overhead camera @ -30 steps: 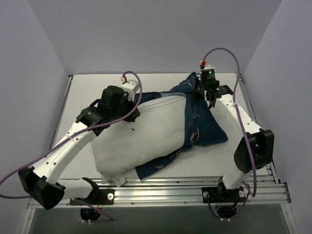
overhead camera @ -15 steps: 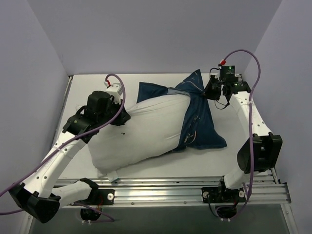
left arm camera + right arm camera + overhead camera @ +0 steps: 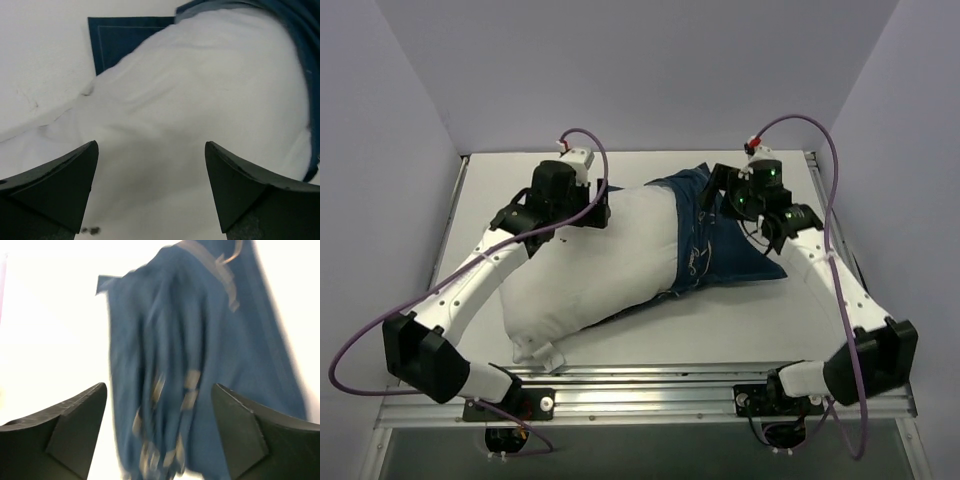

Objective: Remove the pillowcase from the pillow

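Top external view: since half a second ago the right gripper has swung back from the far right corner of the tabletop to over the bunched pillowcase. The navy peak that stood up near it has dropped flat. Pillowcase hem sits no further toward the right edge than before, so the cover still wraps the right end of the pillow. Judged: no net progress, a fresh grasp is needed. Pillow lies diagonally mid-tabletop, tag end toward the near left corner. Left gripper has moved from the pillow's left side up to its far-left part, near the far edge. Left wrist view: fingers apart, nothing between them, white pillow filling the space below, contact unclear. A flat navy corner shows on the tabletop beyond. Right wrist view: blurred, fingers apart, empty, navy folds underneath. Left arm reaches diagonally from the near left corner, elbow low. Right arm's elbow sits by the near right corner, forearm stretched toward the far edge, wrist tipped down and leftward.
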### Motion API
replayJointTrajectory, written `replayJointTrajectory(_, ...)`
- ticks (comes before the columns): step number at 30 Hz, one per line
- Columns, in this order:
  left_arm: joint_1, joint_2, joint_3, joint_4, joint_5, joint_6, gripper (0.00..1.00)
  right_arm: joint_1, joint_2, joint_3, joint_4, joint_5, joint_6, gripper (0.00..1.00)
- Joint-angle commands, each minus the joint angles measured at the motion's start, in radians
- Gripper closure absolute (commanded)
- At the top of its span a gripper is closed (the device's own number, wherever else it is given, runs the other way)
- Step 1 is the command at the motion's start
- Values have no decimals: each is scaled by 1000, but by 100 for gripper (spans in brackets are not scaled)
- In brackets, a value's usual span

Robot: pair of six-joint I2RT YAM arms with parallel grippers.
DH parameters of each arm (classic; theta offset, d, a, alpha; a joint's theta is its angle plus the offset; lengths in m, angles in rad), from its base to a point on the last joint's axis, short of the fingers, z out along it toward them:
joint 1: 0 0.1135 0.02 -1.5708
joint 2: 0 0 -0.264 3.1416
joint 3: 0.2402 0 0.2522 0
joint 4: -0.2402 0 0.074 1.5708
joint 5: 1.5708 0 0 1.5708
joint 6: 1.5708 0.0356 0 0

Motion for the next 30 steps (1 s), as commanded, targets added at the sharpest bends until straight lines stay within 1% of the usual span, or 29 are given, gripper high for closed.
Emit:
replayJointTrajectory(1, -177, -97, 21, 138, -118, 138, 5, 77, -154, -119, 41, 84, 47, 19)
replayJointTrajectory(2, -229, -126, 1, 144, -164, 217, 6, 103, -206, -151, 41, 86, 61, 17)
replayJointTrajectory(4, -324, -149, -60, 153, -277, 273, 6, 119, -257, -243, 39, 86, 79, 14)
replayJointTrajectory(5, -407, -167, -108, 158, -296, 317, 6, 125, -309, -298, 38, 83, 89, 13)
replayJointTrajectory(6, -440, -175, -108, 164, -313, 330, 6, 127, -337, -299, 35, 81, 92, 12)
replayJointTrajectory(8, -525, -184, -186, 193, -353, 357, 6, 127, -412, -362, 16, 86, 95, 10)
replayJointTrajectory(11, -585, -166, -263, 231, -390, 367, 6, 128, -501, -423, -1, 84, 93, 6)
replayJointTrajectory(14, -598, -119, -303, 280, -414, 357, 6, 130, -558, -471, -2, 52, 93, 3)
replayJointTrajectory(20, -598, -16, -352, 392, -439, 331, 6, 134, -603, -576, 39, 3, 133, 2)
replayJointTrajectory(24, -589, 47, -350, 448, -448, 345, 6, 137, -612, -641, 105, -25, 153, 2)
replayJointTrajectory(25, -583, 59, -346, 452, -454, 344, 2, 137, -604, -653, 117, -29, 156, 2)
replayJointTrajectory(26, -578, 84, -341, 452, -453, 339, 4, 139, -598, -665, 129, -32, 162, 3)
replayJointTrajectory(27, -575, 95, -332, 452, -451, 333, 12, 140, -592, -687, 157, -34, 167, 4)
replayJointTrajectory(28, -572, 104, -328, 454, -447, 327, 26, 142, -580, -698, 172, -37, 173, 4)
replayJointTrajectory(29, -572, 118, -326, 454, -439, 318, 34, 145, -572, -708, 177, -39, 188, 5)
replayJointTrajectory(30, -572, 124, -321, 454, -430, 313, 42, 148, -566, -731, 236, -39, 198, 5)
